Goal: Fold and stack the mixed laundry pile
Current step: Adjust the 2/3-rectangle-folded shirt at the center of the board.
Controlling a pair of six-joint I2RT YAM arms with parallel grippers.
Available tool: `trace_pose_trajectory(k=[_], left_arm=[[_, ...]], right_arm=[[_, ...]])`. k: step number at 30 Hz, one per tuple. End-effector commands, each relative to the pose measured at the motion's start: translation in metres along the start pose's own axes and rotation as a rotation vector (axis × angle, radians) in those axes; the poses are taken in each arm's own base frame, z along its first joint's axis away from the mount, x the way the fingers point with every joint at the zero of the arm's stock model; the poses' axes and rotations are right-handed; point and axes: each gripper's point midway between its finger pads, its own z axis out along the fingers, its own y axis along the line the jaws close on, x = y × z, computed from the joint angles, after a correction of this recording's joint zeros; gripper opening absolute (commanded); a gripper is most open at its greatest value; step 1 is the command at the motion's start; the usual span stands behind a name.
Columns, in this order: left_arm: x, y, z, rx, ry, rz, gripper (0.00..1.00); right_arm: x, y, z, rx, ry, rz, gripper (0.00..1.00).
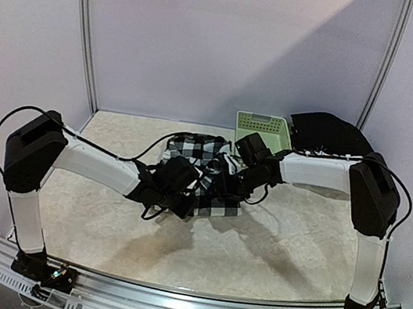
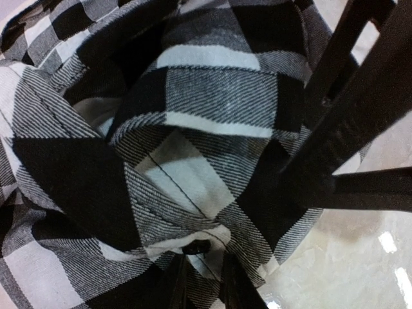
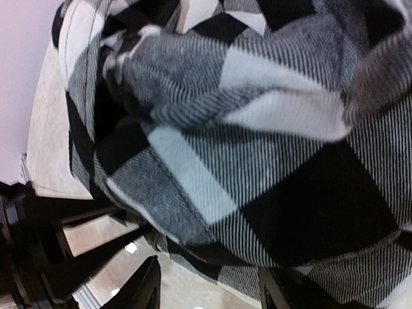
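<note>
Checked shirt [image 1: 191,149] on table [image 1: 294,248], black cloth [image 1: 325,131] beside basket [image 1: 264,117]

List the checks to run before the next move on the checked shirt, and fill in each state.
1. Left claw has the shirt: ok, cloth is bunched between its fingers.
2. Right claw has the shirt: cannot tell; its fingers stand wide and cloth hangs over the gap.
3. Claws apart from each other: cannot tell; they are close together at the shirt.
4. Shirt lying flat: not ok, it is rumpled and lifted into folds.
5. Black cloth out of the way: ok, it lies at the far right past the basket, apart from the shirt.
</note>
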Motion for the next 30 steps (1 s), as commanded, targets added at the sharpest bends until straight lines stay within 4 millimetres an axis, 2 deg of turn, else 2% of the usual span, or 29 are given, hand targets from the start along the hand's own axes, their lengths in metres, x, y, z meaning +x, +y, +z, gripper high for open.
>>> trace_pose_trajectory(k=[1, 9, 14, 17, 19, 27, 30], left_arm=[[0.008, -0.002, 0.003, -0.005, -0.007, -0.002, 0.21], [0.021, -0.001, 0.012, -0.012, 0.016, 0.005, 0.20], [0.027, 0.001, 0.010, -0.010, 0.025, 0.004, 0.19], [0.021, -0.001, 0.009, 0.003, -0.006, -0.009, 0.19], [0.023, -0.002, 0.008, 0.009, -0.007, -0.012, 0.19], [0.027, -0.005, 0.009, 0.037, -0.013, -0.017, 0.18], [0.026, -0.007, 0.007, 0.049, -0.014, -0.022, 0.18]], right_arm=[[-0.011, -0.002, 0.008, 0.000, -0.015, -0.002, 0.54], [-0.031, 0.001, 0.013, -0.013, -0.053, -0.012, 0.50], [-0.058, 0.009, 0.011, -0.018, -0.095, -0.037, 0.50], [-0.079, 0.009, 0.013, -0.029, -0.124, -0.037, 0.50], [-0.090, 0.006, 0.017, -0.044, -0.134, -0.027, 0.49], [-0.116, -0.009, 0.056, -0.110, -0.138, 0.012, 0.49], [-0.131, -0.013, 0.062, -0.127, -0.171, 0.022, 0.49]])
